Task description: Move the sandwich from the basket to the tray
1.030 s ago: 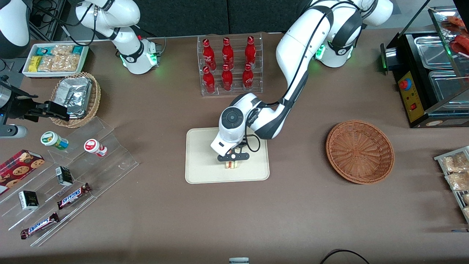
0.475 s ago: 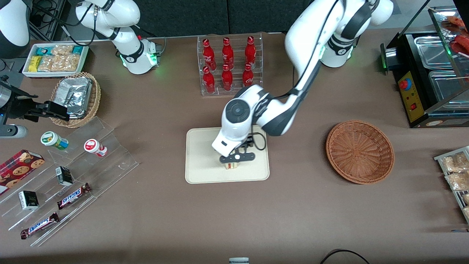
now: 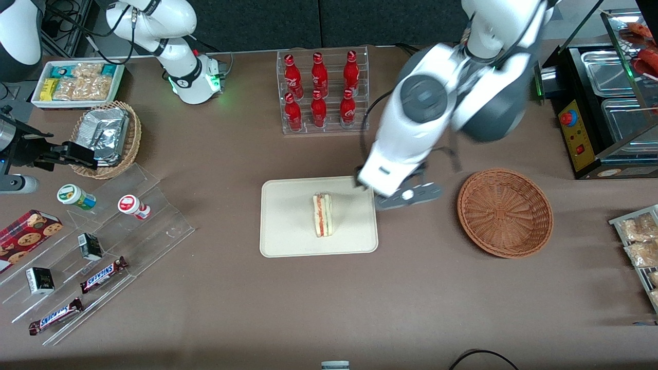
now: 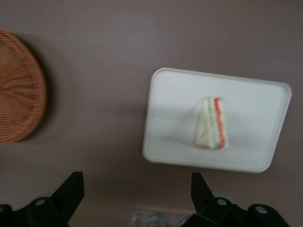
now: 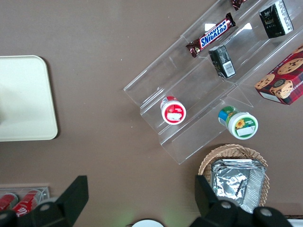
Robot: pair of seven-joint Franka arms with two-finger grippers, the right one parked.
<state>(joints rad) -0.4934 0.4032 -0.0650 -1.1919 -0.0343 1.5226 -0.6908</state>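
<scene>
The sandwich, a pale wedge with red and green filling showing, sits on the cream tray. The reddish wicker basket is well apart, toward the working arm's end. The gripper hangs between them, fingers spread.

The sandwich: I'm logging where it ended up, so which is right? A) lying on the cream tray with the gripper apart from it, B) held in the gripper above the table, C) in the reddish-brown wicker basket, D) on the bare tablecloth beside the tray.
A: the sandwich lies on the tray, while the open gripper hangs between tray and basket, which holds nothing.
</scene>
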